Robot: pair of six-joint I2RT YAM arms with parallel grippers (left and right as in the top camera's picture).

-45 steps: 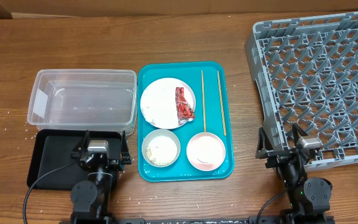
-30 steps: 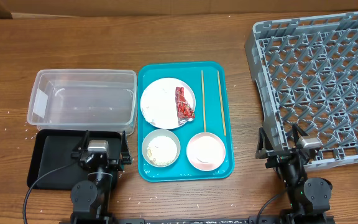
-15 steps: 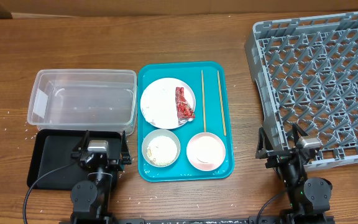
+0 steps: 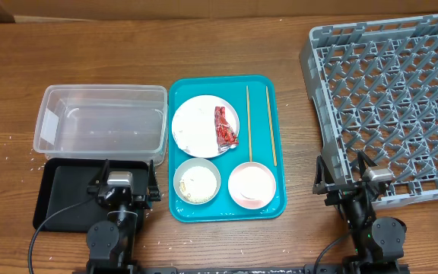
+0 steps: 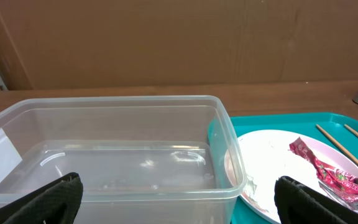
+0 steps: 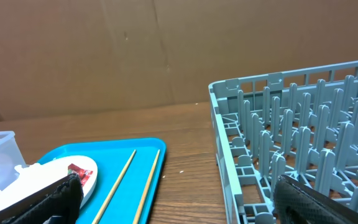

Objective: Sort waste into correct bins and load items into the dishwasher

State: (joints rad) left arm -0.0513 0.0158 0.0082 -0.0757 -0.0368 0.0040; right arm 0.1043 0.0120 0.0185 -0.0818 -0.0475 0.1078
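Observation:
On the teal tray point(image 4: 226, 205) lie a white plate point(image 4: 198, 128) with a crumpled red wrapper point(image 4: 225, 126), two wooden chopsticks point(image 4: 271, 125), a white bowl point(image 4: 197, 181) holding rice grains, and a pale pink bowl point(image 4: 251, 185). The clear tub point(image 4: 101, 120) and black tray point(image 4: 67, 194) sit left. The grey dish rack point(image 4: 390, 99) is at right. My left gripper point(image 4: 125, 183) is open over the black tray's right part; in its wrist view point(image 5: 179, 202) it faces the tub point(image 5: 104, 149). My right gripper point(image 4: 345, 181) is open at the rack's front-left corner point(image 6: 176, 199).
Small white rice grains lie scattered on the wood left of the clear tub point(image 4: 21, 144). A cardboard wall stands behind the table point(image 6: 166, 50). Bare wood lies between the teal tray and the rack point(image 4: 299, 137).

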